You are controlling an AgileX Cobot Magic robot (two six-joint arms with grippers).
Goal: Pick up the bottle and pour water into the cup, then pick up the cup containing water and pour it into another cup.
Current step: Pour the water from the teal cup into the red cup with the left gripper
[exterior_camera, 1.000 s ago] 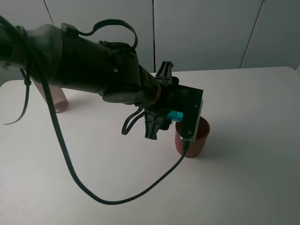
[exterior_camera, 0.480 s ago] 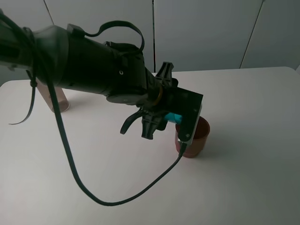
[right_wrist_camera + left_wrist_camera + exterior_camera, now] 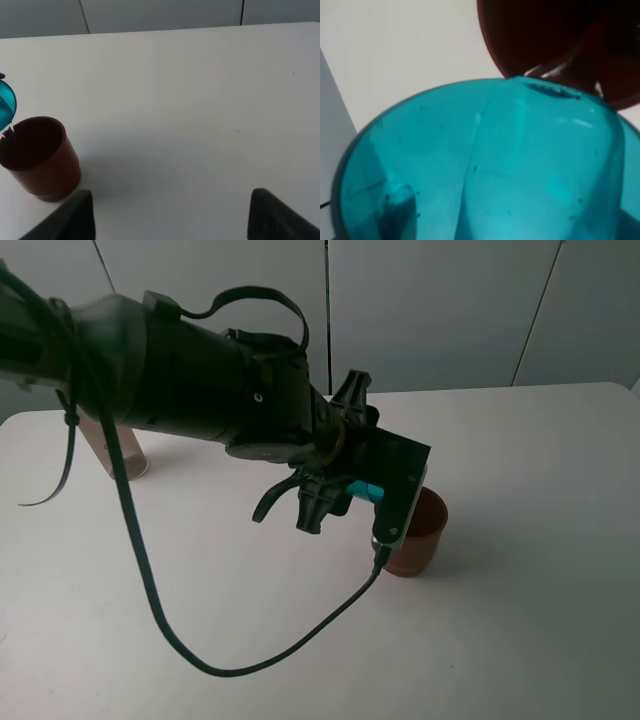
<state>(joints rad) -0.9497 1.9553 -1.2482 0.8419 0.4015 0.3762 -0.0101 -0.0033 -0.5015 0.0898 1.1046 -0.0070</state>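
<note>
The left gripper (image 3: 368,490), fingers pinching the teal cup (image 3: 368,489), tips it over the red-brown cup (image 3: 418,531) mid-worktop (image 3: 520,540), having edged slightly left since earlier. The right gripper's (image 3: 170,212) fingers are spread; the bottle (image 3: 118,448) stands far left.

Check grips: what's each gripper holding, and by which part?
Left gripper: shut on the teal cup, tipped over the red-brown cup; contact point hidden. Right gripper: open, empty.

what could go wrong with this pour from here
The teal cup is tipped over the red-brown cup, and its lip sits right at that cup's near rim, so water may run down the outside onto the table. The left arm's dangling cable hangs close to the red-brown cup and could nudge it.
</note>
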